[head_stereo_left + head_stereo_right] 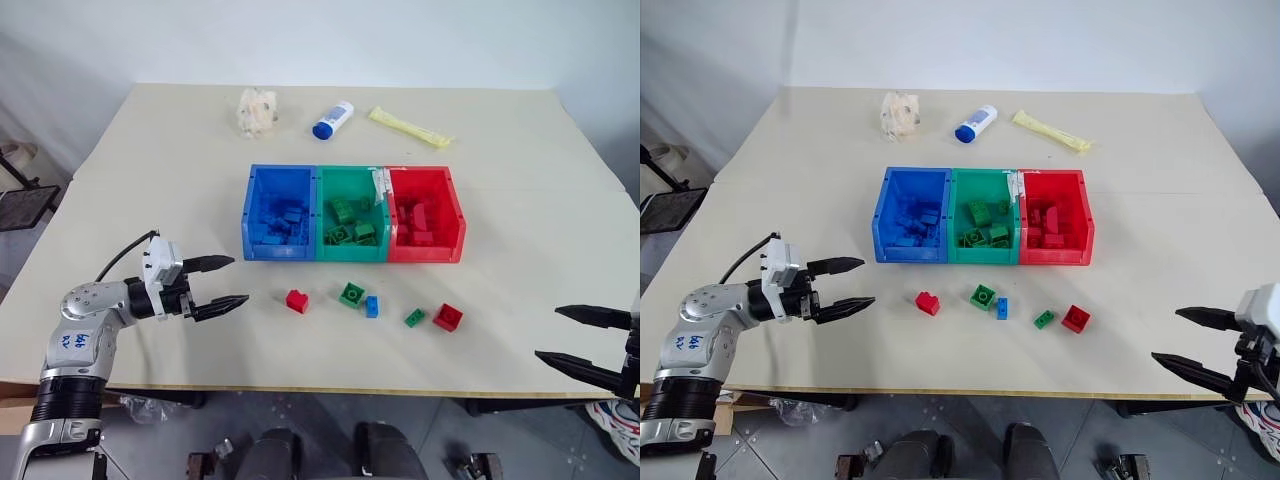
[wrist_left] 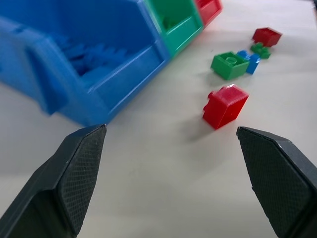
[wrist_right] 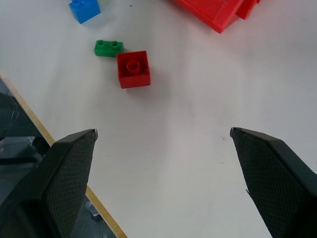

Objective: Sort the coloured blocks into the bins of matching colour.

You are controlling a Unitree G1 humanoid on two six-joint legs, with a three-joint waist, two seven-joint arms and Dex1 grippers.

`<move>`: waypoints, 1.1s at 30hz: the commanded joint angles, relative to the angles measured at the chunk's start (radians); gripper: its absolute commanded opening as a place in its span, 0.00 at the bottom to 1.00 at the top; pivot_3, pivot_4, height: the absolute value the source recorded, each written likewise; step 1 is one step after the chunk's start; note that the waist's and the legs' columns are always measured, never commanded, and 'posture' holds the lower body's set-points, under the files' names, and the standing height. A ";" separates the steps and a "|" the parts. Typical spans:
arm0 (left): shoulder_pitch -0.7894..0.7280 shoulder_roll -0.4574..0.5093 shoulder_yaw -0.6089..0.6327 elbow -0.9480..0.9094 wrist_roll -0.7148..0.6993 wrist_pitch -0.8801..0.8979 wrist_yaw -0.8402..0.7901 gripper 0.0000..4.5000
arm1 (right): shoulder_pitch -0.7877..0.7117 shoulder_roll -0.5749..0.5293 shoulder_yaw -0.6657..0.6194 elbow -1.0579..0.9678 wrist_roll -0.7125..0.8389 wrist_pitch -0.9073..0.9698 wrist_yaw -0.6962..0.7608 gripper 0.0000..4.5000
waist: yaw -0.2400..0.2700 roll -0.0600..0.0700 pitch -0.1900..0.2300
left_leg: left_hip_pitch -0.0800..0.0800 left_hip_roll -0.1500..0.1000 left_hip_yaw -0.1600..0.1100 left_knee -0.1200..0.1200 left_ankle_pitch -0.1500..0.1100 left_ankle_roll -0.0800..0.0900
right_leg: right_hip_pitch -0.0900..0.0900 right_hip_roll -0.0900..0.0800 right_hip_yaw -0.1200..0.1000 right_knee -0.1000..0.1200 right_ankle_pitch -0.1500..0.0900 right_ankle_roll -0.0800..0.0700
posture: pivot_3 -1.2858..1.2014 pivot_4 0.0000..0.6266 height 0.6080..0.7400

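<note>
Sorting stood partly done: blue bin [image 1: 280, 212], green bin [image 1: 351, 214] and red bin [image 1: 426, 213], in a row touching side by side on the tabletop [image 1: 150, 150], each already held blocks of its own colour. Five blocks lay loose just in front of the bins: red block [image 1: 297, 300], green block [image 1: 352, 294], blue block [image 1: 372, 306] touching it, small green block [image 1: 414, 317], second red block [image 1: 448, 317]. Left claw [image 1: 222, 284] hovered near the first red block, fingers apart, empty. Right claw [image 1: 585, 340] waited at the near right edge, fingers apart, empty
</note>
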 commanded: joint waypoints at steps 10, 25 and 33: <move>0.092 -0.070 0.047 -0.028 -0.108 -0.180 -0.190 1.00 | -0.316 -0.045 0.425 -0.028 -0.050 0.137 -0.115 1.00 | -0.011 0.000 0.000 | -0.001 0.000 0.000 0.002 0.000 0.000 | 0.000 -0.001 -0.001 0.000 0.000 0.000 | 0.52 0.24 1.00; 0.127 -0.140 0.053 -0.072 -0.211 -0.190 -0.285 1.00 | -0.546 0.049 0.687 0.199 -0.204 0.062 -0.148 0.86 | -0.016 0.000 0.000 | -0.001 0.000 -0.002 0.002 0.000 0.000 | 0.000 -0.001 -0.003 0.000 0.000 0.000 | 0.52 0.24 1.00; 0.115 -0.158 0.035 -0.052 -0.194 -0.201 -0.295 1.00 | -0.525 0.088 0.649 0.158 -0.185 0.054 -0.178 0.32 | -0.015 0.000 0.000 | -0.001 0.000 -0.002 0.002 0.000 0.000 | 0.000 -0.001 -0.003 0.001 0.000 0.000 | 0.52 0.24 1.00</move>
